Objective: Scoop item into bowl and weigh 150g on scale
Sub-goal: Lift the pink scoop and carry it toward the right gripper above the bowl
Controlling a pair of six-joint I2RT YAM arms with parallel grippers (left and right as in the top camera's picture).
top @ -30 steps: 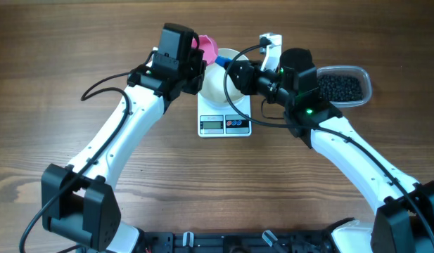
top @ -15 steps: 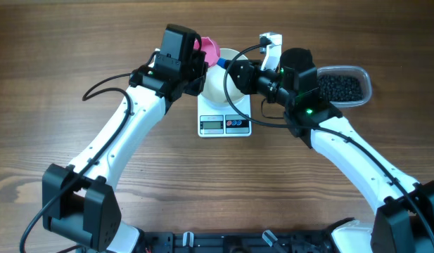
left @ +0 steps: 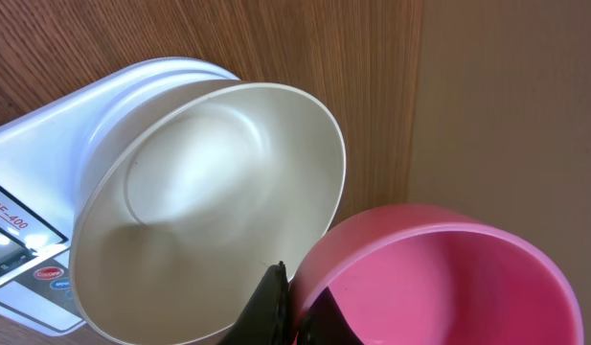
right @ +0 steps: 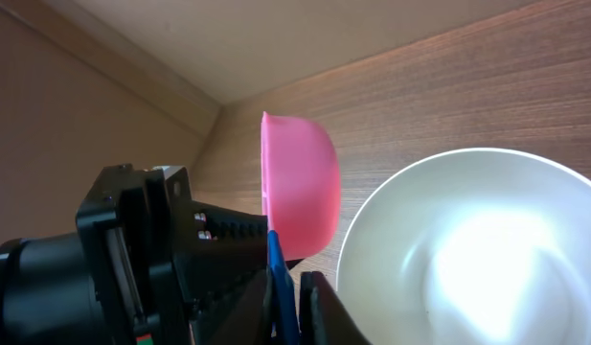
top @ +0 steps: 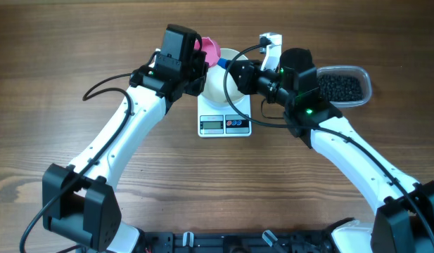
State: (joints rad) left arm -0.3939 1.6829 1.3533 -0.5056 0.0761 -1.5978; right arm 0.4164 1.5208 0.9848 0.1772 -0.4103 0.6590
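The white bowl point(top: 215, 86) stands empty on the white scale point(top: 225, 124); the left wrist view shows the bowl point(left: 209, 201) and scale point(left: 46, 144) from above. A pink scoop point(top: 210, 48) hangs tilted beside the bowl's far rim. My left gripper point(left: 293, 311) is shut on the pink scoop's point(left: 439, 278) rim. In the right wrist view my right gripper point(right: 295, 297) is shut on the scoop's blue handle point(right: 277, 278), with the pink scoop point(right: 300, 187) just beyond it and the bowl point(right: 487, 249) to the right. The black item point(top: 340, 86) lies in a clear tub at the far right.
The clear plastic tub point(top: 366, 83) sits right of the right arm, near the back of the wooden table. Both arms crowd over the scale and bowl. A white fitting point(top: 271, 41) sticks up behind the right wrist. Black cables loop left of the left arm.
My right gripper's jaws have closed onto the blue handle. Neither arm, the bowl nor the scoop has visibly shifted.
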